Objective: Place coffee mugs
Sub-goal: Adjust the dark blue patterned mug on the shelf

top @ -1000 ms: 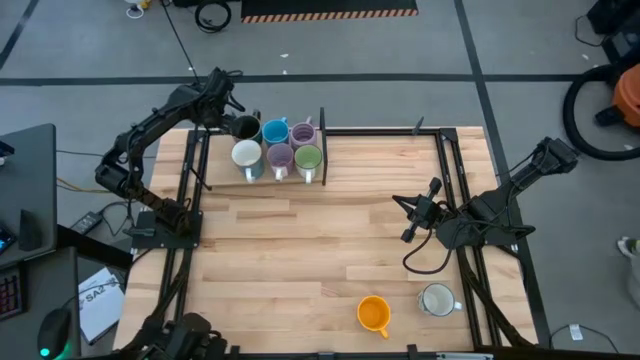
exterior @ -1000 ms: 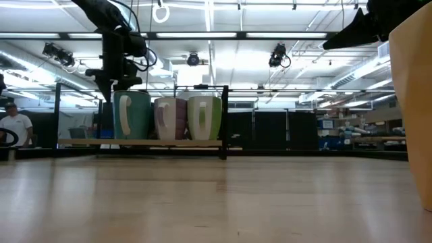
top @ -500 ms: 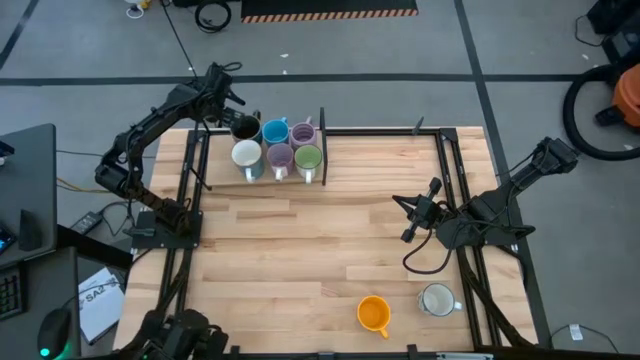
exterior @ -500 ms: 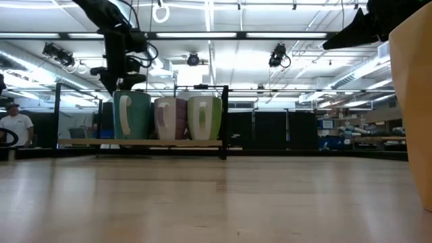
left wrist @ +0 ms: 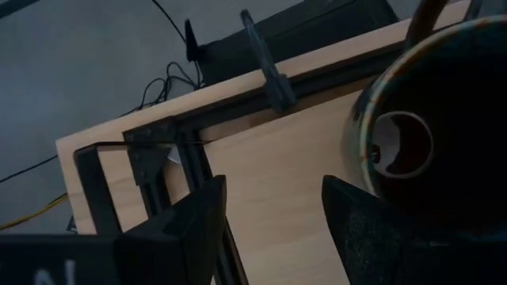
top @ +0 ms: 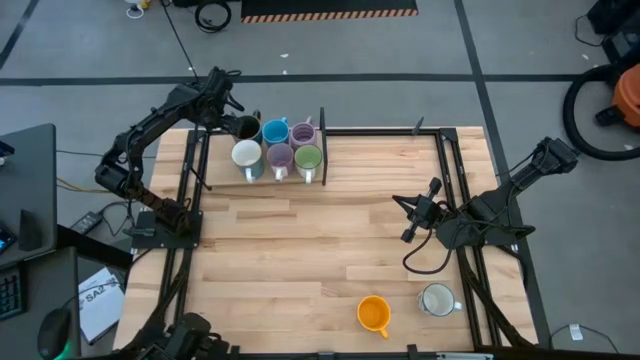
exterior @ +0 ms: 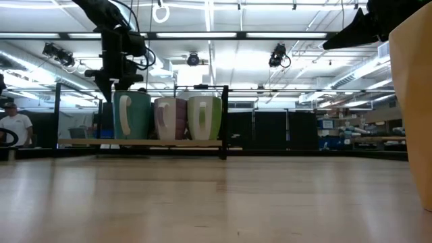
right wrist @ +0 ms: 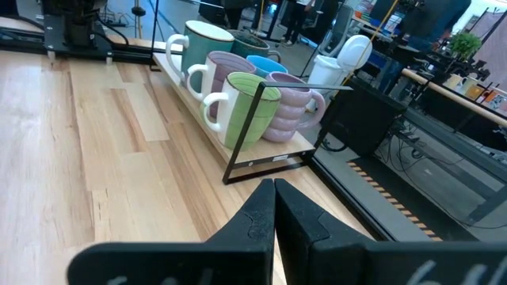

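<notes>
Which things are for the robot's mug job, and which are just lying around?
For the job:
- in the rack: brown mug, blue mug, back lilac mug, front lilac mug, green mug, racked teal mug
- orange mug, loose white mug
- left end effector, open beside the brown mug

Lying about:
- floor cables
- paper

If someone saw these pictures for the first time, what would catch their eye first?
A cluster of six round handled mugs on a rack at the table's far left edge, the open left gripper beside the dark brown mug. An orange mug and a white mug sit apart near the front edge.
</notes>
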Controlling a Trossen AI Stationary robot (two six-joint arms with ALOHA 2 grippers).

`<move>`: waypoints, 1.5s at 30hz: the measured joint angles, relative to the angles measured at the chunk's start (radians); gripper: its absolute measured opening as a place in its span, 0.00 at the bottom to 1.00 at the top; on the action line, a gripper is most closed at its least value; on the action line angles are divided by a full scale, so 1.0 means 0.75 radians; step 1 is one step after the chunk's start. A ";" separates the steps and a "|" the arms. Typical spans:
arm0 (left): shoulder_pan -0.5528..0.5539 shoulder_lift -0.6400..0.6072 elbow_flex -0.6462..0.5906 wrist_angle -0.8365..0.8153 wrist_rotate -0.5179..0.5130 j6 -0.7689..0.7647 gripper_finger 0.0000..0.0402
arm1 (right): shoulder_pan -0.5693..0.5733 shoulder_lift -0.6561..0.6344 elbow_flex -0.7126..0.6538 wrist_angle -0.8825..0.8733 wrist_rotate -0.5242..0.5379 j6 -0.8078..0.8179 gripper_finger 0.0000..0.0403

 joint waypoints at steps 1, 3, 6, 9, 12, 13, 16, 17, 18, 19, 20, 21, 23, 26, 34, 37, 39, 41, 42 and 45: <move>0.000 0.000 0.000 0.003 0.006 -0.001 0.54 | 0.001 0.000 0.000 0.000 0.000 0.000 0.03; -0.001 0.000 0.000 0.008 0.019 -0.003 0.54 | 0.000 0.000 0.000 0.000 0.000 0.000 0.03; -0.001 0.000 0.000 0.011 0.021 -0.003 0.54 | 0.000 0.000 0.000 0.000 0.000 0.000 0.03; 0.000 0.000 0.000 0.011 0.038 -0.003 0.54 | 0.000 0.000 0.000 0.000 0.000 0.000 0.03; 0.000 0.000 0.000 0.015 0.080 -0.006 0.54 | 0.000 0.000 0.000 0.000 0.000 0.000 0.03; -0.001 0.000 0.000 0.014 0.080 -0.006 0.54 | 0.000 0.000 0.000 0.000 0.000 0.000 0.03; 0.000 0.000 0.000 0.015 0.086 -0.006 0.54 | 0.000 0.000 0.000 0.000 -0.001 0.000 0.03; 0.000 0.000 0.000 0.015 0.089 -0.006 0.54 | 0.000 0.000 0.000 0.000 0.000 0.000 0.03; 0.000 0.000 0.000 0.015 0.094 -0.006 0.54 | 0.000 -0.001 0.000 0.000 0.000 0.000 0.03; 0.000 0.000 0.000 0.015 0.101 -0.006 0.54 | 0.000 -0.001 0.000 0.000 0.000 0.000 0.03; 0.000 0.000 0.000 0.015 0.111 -0.006 0.54 | 0.000 0.000 0.000 0.000 0.000 0.000 0.03; 0.000 0.000 0.000 0.015 0.119 -0.006 0.54 | 0.000 0.000 0.000 0.000 0.000 0.000 0.03; -0.001 0.000 0.000 0.015 0.125 -0.006 0.54 | 0.000 0.000 0.000 0.000 0.000 0.000 0.03; 0.000 0.000 0.000 0.015 0.137 -0.007 0.54 | 0.000 0.000 0.000 0.000 0.000 0.000 0.03; 0.000 0.000 0.000 0.015 0.141 -0.006 0.54 | 0.001 0.000 0.000 0.001 0.000 0.000 0.03; -0.001 0.001 0.000 0.003 0.114 0.006 0.54 | 0.001 0.000 0.000 0.000 0.000 0.000 0.03; -0.001 0.001 0.000 -0.002 0.096 0.015 0.54 | 0.000 0.000 0.000 0.000 0.000 0.000 0.03; -0.001 0.001 0.000 0.001 0.091 0.016 0.54 | 0.000 0.000 0.000 0.000 0.000 0.000 0.03; -0.001 0.001 0.000 0.004 0.090 0.016 0.54 | 0.000 0.000 0.000 0.000 0.000 0.000 0.03; -0.001 0.001 0.000 0.016 0.091 0.019 0.54 | 0.001 0.000 0.000 0.001 0.000 0.000 0.03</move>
